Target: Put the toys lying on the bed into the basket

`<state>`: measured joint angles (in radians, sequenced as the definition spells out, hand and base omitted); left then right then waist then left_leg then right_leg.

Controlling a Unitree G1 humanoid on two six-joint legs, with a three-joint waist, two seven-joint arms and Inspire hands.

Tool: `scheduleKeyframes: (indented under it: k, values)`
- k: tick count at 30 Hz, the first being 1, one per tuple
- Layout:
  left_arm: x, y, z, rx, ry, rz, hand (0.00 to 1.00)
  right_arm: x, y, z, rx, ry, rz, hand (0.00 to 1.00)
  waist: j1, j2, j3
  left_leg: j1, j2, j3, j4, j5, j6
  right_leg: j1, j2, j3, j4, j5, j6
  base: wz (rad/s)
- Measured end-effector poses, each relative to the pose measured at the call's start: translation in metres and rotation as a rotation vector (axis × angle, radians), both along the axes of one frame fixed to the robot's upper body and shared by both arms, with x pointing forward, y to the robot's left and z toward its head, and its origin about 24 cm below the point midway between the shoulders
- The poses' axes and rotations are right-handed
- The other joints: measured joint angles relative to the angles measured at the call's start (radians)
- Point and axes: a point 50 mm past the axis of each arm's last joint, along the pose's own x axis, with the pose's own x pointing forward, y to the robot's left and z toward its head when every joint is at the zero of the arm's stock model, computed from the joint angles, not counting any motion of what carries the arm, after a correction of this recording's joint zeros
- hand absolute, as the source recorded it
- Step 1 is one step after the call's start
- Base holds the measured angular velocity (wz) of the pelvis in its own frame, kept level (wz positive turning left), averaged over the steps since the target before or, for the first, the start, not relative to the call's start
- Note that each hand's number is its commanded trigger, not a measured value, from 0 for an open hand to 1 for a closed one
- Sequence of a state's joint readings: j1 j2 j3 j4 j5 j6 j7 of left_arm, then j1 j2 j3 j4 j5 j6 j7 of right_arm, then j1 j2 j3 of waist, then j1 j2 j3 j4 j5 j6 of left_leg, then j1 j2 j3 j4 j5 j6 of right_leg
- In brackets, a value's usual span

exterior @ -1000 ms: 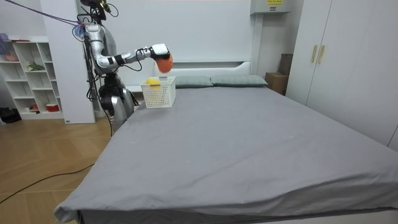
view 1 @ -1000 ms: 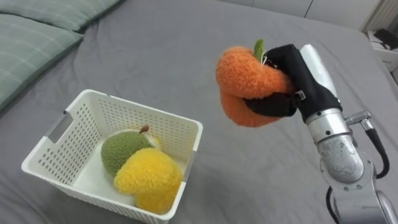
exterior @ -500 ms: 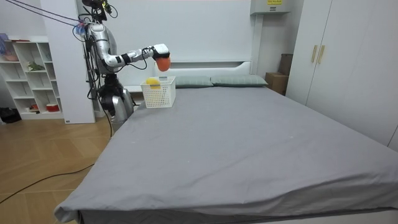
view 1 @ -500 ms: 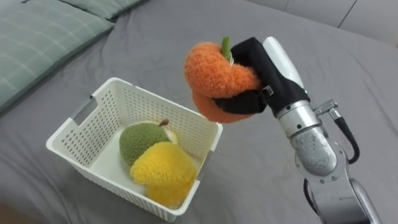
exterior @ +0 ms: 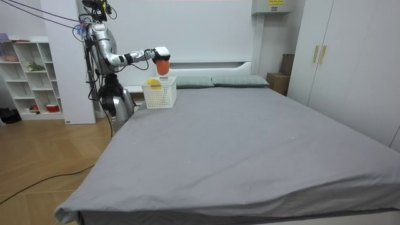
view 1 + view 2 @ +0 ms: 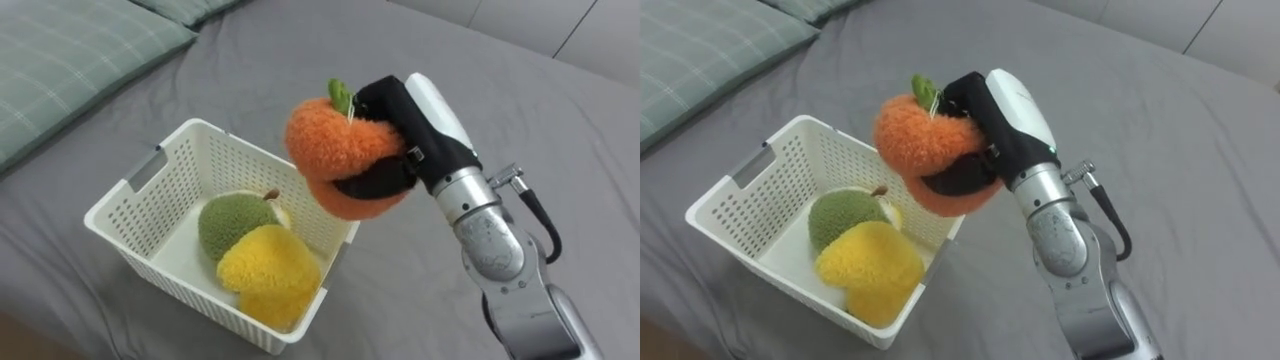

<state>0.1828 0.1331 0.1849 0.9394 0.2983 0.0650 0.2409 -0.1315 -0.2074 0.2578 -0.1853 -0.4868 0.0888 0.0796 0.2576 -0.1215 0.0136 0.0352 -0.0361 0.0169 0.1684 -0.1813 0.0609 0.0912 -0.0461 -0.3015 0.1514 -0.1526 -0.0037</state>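
Right hand (image 6: 398,122): fingers curled round orange plush fruit (image 6: 335,152) | place: above white basket's (image 6: 248,165) right rim | step: centre over basket beside green plush (image 6: 232,222) and yellow plush (image 6: 268,270), lower, then release.

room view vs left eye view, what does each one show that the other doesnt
Room view adds: the robot standing beside the bed near its head end, a white shelf unit behind it, wardrobe doors at the room view's right, and the wooden floor.

Left eye view adds: the green toy in the basket, and fingers of the right hand curled round the orange toy with its leaf.

Both: that hand holding the orange toy above the white basket, with the yellow toy inside.
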Motion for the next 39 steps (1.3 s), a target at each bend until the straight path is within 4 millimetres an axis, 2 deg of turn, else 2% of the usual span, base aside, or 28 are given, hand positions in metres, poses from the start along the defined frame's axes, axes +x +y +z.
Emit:
scheduleKeyframes:
  k: [9,22,39]
  values:
    - [0.0001,-0.0005,-0.0004,-0.014,0.003,-0.006,0.0,0.0008,-0.0003,-0.0051,-0.037,0.011,-0.008,0.0,0.0,0.002,0.0012,-0.009,-0.002,-0.005,0.001,0.001,0.001,-0.006,-0.001,-0.004,-0.001,0.0,0.0,0.0]
    - [-0.0001,0.0002,-0.0002,-0.004,0.012,-0.024,0.0,0.0008,-0.0002,-0.0049,-0.034,0.008,-0.009,0.0,0.001,-0.004,-0.0028,-0.008,-0.006,-0.008,0.001,0.003,0.004,-0.005,-0.004,-0.002,0.0,0.0,0.002,0.0]
    - [0.0042,0.0043,0.0016,0.006,0.021,-0.071,0.0,-0.0019,0.0064,-0.008,-0.039,0.018,0.022,0.0,0.001,-0.004,-0.0028,-0.008,-0.009,-0.018,0.001,0.005,0.005,-0.001,-0.005,-0.005,0.0,0.0,0.004,0.0]
